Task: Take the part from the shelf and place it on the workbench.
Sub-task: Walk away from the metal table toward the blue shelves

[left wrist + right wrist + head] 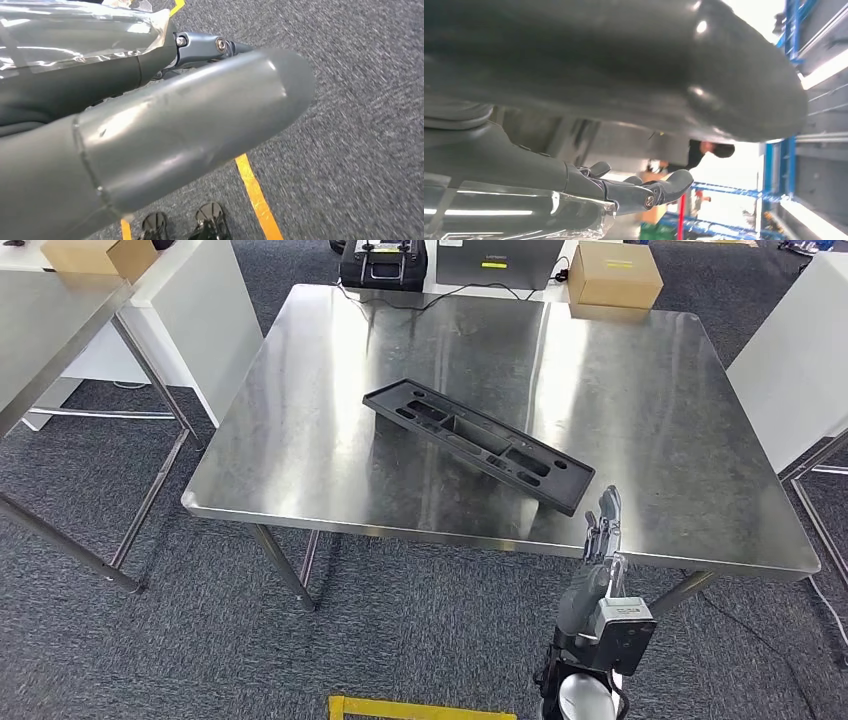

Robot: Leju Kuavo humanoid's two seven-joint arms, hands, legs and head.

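The steel bench (640, 420) spreads out ahead of the right hand (603, 525), its near edge just in front of and below the fingers. On it lies the part (480, 443), a long black moulded tray with recessed pockets, flat and diagonal, its nearer end just beyond and slightly to the left of that hand, apart from it.

The right hand holds nothing; its fingers (659, 190) are extended and spread, pointing toward the bench. The left hand (150, 135) hangs over the carpeted floor with only the thumb plainly visible, so I cannot tell whether it is open or closed.

Since the part rests wholly on the bench with no hand touching it, placing looks done and the step in hand reads as the release and retreat. The next move calls for drawing the right hand back and down without brushing the part's near end or the bench edge.
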